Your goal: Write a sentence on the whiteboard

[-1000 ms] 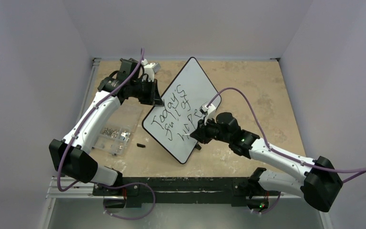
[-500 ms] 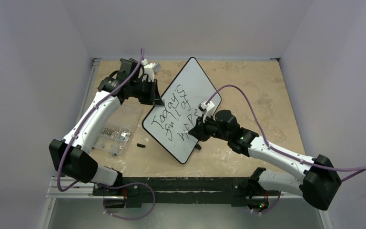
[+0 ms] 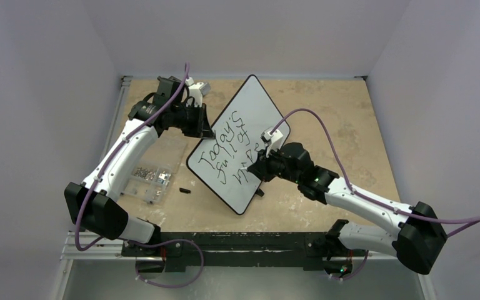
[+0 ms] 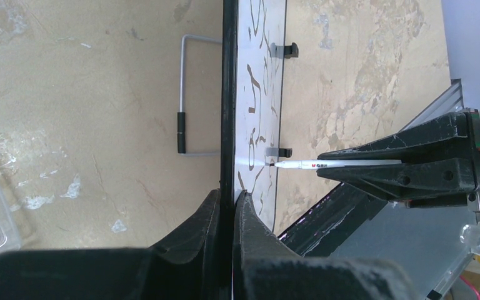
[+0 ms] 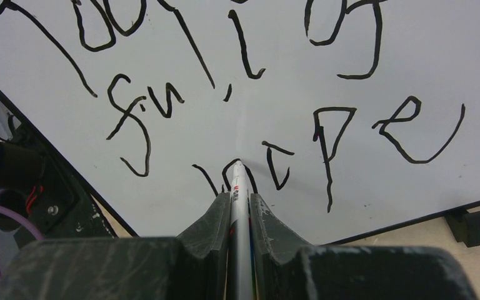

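Observation:
The whiteboard point(image 3: 259, 103) stands tilted on the table, turned diagonally. My left gripper point(image 3: 210, 133) is shut on its black rim at the left edge; in the left wrist view the jaws point(image 4: 228, 197) pinch the board point(image 4: 228, 94) seen edge-on. The sentence point(image 3: 228, 149) runs in three slanted black lines, "Today's", "full of" and a third line point(image 5: 331, 134) ending in "pe". My right gripper point(image 5: 239, 199) is shut on a white marker point(image 5: 239, 190), whose tip touches the board point(image 5: 412, 50) at the start of the third line. That marker point(image 4: 344, 164) also shows in the left wrist view.
A clear plastic box of screws point(image 3: 153, 172) lies left of the board under my left arm. A small black sleeve on a wire stand sits near the board's lower corner. The wire stand point(image 4: 184, 94) lies behind the board. A black board foot point(image 5: 469, 226) rests on the tan table.
My right gripper has shifted slightly up with the marker. The left arm and the board have not moved.

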You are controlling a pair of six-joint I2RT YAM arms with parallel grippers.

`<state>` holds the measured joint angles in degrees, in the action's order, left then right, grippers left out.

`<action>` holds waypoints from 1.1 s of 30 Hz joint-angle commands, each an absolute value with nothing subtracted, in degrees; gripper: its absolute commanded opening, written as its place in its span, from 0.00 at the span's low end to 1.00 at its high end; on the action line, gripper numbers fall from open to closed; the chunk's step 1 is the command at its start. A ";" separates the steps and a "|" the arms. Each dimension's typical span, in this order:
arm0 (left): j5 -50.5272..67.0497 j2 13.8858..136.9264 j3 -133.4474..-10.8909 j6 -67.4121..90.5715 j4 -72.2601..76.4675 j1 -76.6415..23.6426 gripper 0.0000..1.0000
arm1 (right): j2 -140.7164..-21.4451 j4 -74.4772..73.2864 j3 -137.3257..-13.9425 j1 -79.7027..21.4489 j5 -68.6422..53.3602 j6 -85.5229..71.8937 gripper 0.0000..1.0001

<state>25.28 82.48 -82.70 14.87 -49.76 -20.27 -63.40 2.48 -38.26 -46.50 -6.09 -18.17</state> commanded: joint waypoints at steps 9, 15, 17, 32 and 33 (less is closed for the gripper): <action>16.95 81.18 -82.86 11.95 -49.75 -20.13 0.00 | -63.26 2.98 -38.22 -46.64 -2.36 -18.30 0.00; 16.88 81.22 -82.88 11.95 -49.72 -20.13 0.00 | -62.78 2.47 -37.15 -46.63 -2.57 -17.95 0.00; 16.90 81.21 -82.88 11.95 -49.75 -20.13 0.00 | -62.60 2.54 -36.82 -46.65 -3.25 -17.94 0.00; 16.96 81.06 -82.88 11.95 -49.74 -20.13 0.00 | -60.07 2.18 -36.90 -46.66 -7.61 -17.63 0.00; 16.92 81.04 -82.88 11.95 -49.72 -20.13 0.00 | -59.55 2.10 -36.97 -46.70 -7.52 -17.50 0.00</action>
<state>25.30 82.48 -82.70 15.00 -49.76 -20.34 -62.22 1.76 -36.99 -46.50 -5.56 -18.31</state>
